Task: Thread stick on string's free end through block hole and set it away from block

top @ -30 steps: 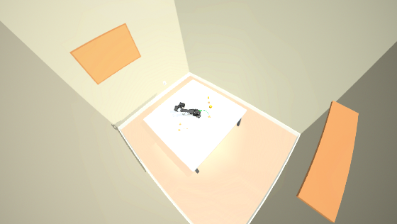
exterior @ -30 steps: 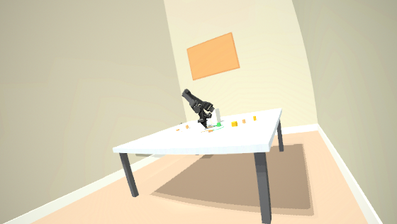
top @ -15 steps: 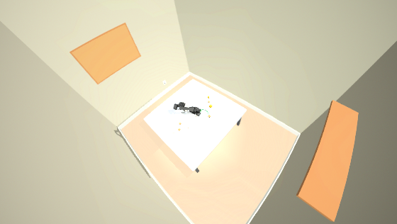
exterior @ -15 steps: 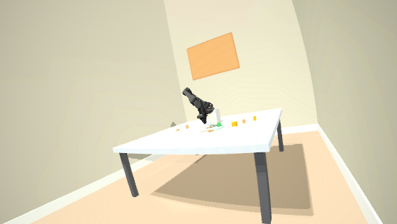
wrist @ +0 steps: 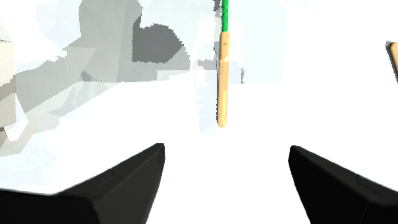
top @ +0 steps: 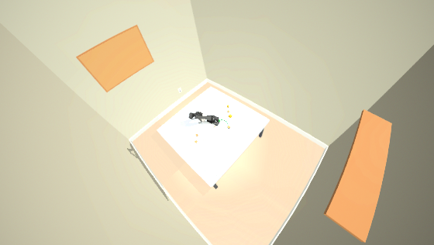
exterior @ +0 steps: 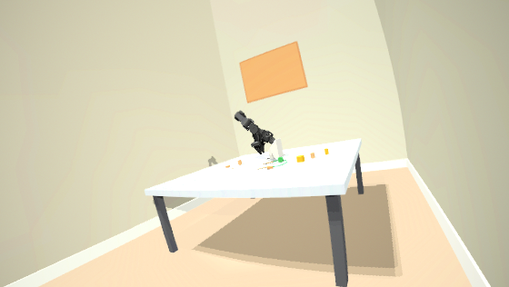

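My gripper (exterior: 261,153) (wrist: 226,146) is open, its fingers wide apart with nothing between them. In the wrist view the wooden stick (wrist: 223,90) lies beyond the fingertips, near the middle, with the green string (wrist: 225,15) at its far end. A narrow shadow runs along the stick. A pale wooden piece (wrist: 7,85), likely the block, is cut off at the left edge; its hole is not visible. The string (exterior: 283,163) curves over the table (exterior: 204,185) (top: 213,163) in the exterior view. The button is too small to tell for certain.
Another stick (wrist: 394,55) is cut off at the wrist view's right edge. Beyond the arm are a yellow object (top: 230,115) (exterior: 300,158), a green one (exterior: 280,159) and small orange pieces. Two small orange objects (top: 197,135) (top: 196,142) lie on the other side.
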